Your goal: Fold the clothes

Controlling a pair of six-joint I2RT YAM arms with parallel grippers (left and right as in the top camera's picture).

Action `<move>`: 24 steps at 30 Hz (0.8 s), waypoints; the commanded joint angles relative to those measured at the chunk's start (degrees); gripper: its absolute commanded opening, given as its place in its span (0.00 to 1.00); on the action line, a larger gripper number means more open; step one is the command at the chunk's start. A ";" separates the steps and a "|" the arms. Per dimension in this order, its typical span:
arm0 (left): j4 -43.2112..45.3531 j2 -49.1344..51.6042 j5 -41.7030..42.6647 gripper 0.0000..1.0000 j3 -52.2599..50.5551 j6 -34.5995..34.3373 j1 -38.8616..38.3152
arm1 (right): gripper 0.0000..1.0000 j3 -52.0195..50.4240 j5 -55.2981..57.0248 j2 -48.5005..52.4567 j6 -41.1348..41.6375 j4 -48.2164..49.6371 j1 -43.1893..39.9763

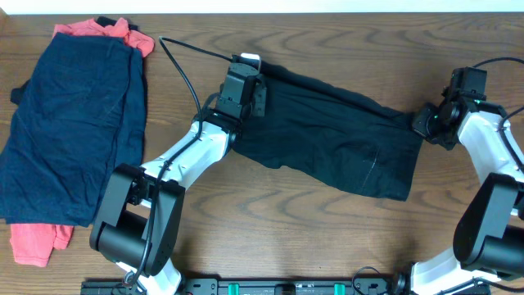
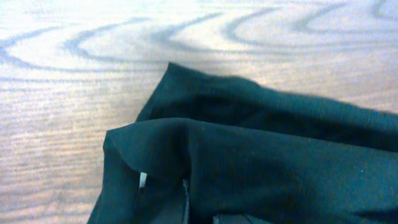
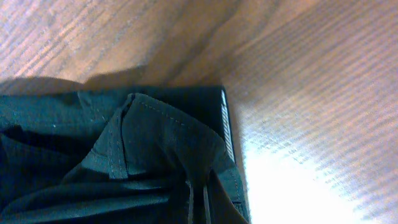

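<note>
Black shorts (image 1: 336,139) lie stretched across the middle of the wooden table. My left gripper (image 1: 250,90) is shut on their upper left corner; in the left wrist view the black fabric (image 2: 249,155) bunches into the jaws (image 2: 186,208). My right gripper (image 1: 422,121) is shut on their right edge; in the right wrist view a stitched hem (image 3: 161,137) runs into the closed fingers (image 3: 198,205). Navy shorts (image 1: 74,123) lie flat at the left on a coral-red piece (image 1: 37,242).
The coral-red fabric also sticks out at the top of the pile (image 1: 106,31). A black cable (image 1: 184,70) runs across the table beside the left arm. Bare wood table (image 1: 286,221) lies in front of the shorts.
</note>
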 commanded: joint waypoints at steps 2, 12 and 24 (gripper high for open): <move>1.49 0.20 -2.32 0.06 0.76 0.76 1.90 | 0.01 0.94 2.71 1.14 -0.50 1.60 -0.96; 3.17 0.20 -2.29 0.79 0.76 0.76 1.88 | 0.16 0.94 2.95 1.16 -0.44 6.34 -0.98; -2.03 -4.09 2.99 0.98 1.14 0.76 1.88 | 0.91 4.17 -2.93 -2.60 -0.50 0.72 -0.81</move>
